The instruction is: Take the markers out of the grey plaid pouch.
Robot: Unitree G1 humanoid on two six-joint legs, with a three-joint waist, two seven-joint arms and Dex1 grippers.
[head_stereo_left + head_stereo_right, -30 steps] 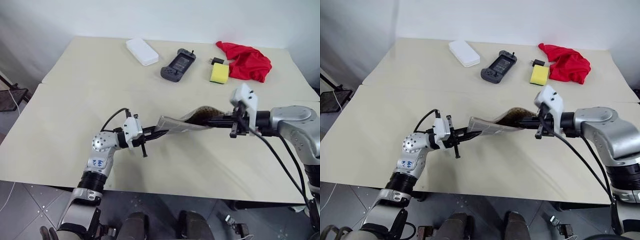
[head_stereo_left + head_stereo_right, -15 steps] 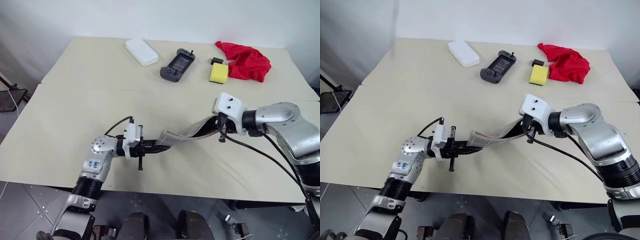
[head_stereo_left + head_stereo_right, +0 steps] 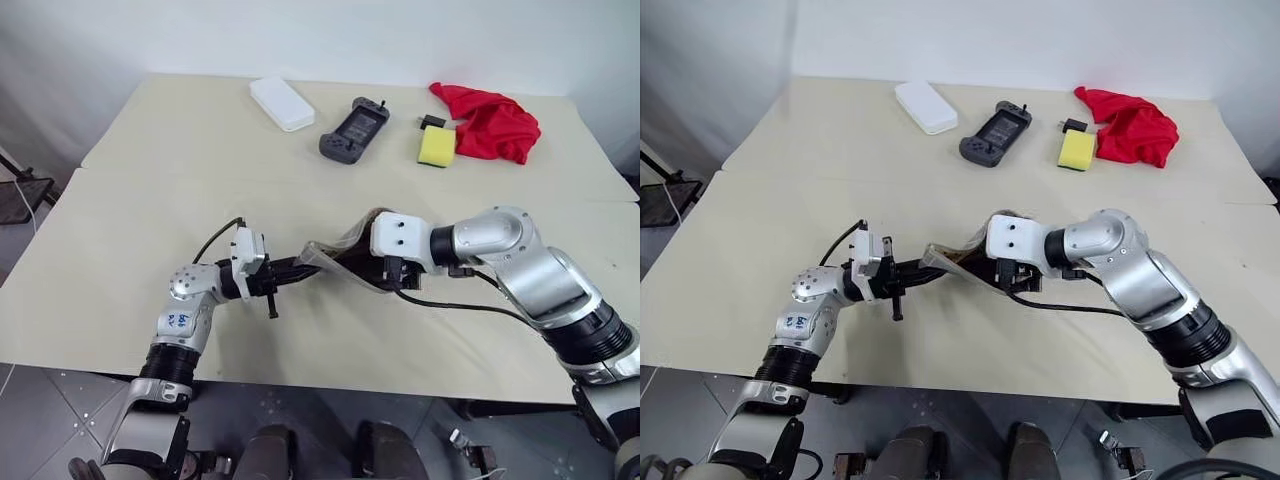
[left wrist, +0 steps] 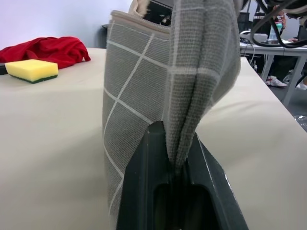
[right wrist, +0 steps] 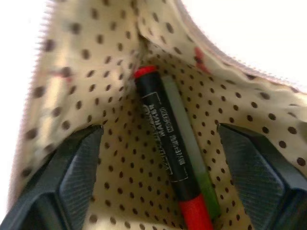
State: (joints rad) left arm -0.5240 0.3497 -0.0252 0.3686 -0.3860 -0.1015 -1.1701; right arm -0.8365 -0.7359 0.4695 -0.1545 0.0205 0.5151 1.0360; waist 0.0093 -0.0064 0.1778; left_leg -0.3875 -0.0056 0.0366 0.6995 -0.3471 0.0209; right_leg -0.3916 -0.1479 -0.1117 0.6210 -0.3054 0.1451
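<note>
L gripper (image 3: 300, 268) clamps the 9 o'clock end of grey plaid pouch (image 3: 340, 250), held off the surface (image 3: 150, 200). R gripper (image 3: 375, 272) sits at its 3 o'clock mouth. White box (image 3: 282, 103), controller (image 3: 354, 130), sponge (image 3: 437, 146), red cloth (image 3: 487, 122) at 12 o'clock.

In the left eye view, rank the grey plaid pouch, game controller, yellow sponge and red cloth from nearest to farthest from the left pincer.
1. Grey plaid pouch: pinched in the left pincer.
2. Game controller: far side, centre.
3. Yellow sponge: far side, further right.
4. Red cloth: far right corner.
</note>
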